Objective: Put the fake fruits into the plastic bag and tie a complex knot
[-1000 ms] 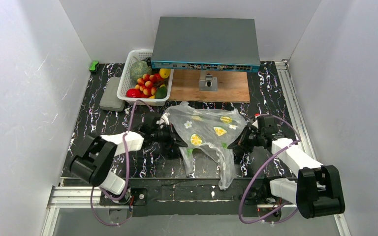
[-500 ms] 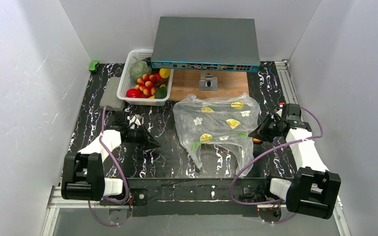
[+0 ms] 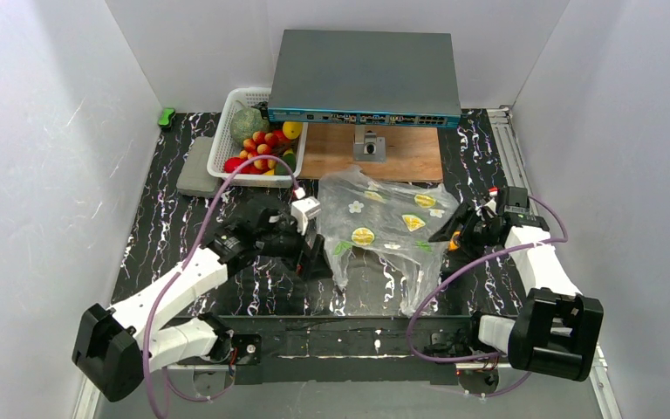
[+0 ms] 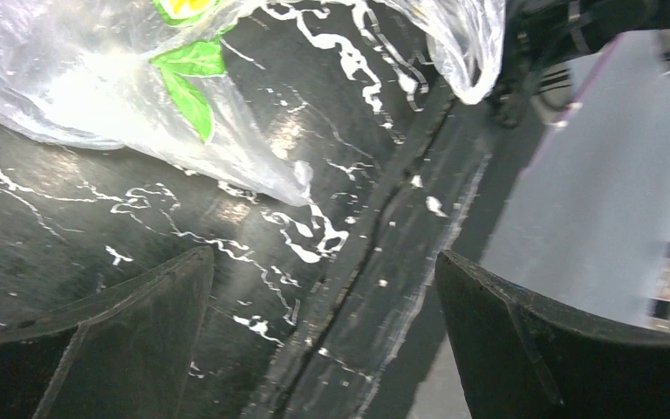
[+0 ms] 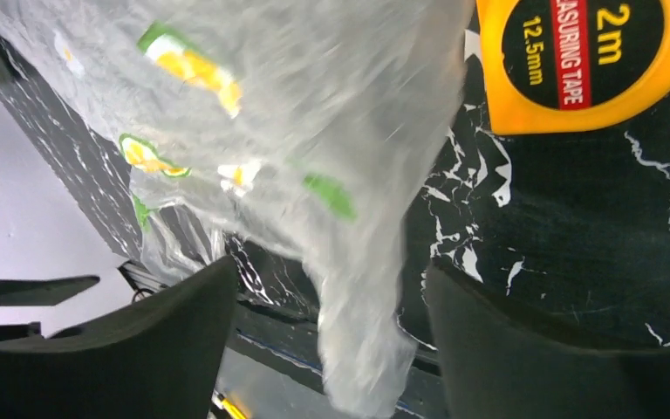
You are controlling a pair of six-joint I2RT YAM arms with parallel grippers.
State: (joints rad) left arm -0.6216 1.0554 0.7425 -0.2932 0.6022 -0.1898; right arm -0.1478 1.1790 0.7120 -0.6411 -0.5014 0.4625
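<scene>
Top external view: plastic bag (image 3: 384, 223) flat on counter (image 3: 166, 229), middle; fake fruits (image 3: 264, 150) in basket (image 3: 220, 148) far left. Left fingers (image 4: 96, 349) spread, empty; right fingers (image 5: 122, 349) apart, gripping nothing. Best: pinch single mouth edge, hold open before fetching fruit.

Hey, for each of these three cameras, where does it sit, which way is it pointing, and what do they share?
Top external: high behind the arm bases, facing down over the table; both arms show whole, left pincer and right pincer flanking the plastic bag.
Left wrist: on the left arm, facing down at the table's near edge; its two fingers frame the bottom.
Right wrist: on the right arm, facing the table; its fingers show below, a yellow tape measure above.
Shared: all three views show the bag.
</scene>
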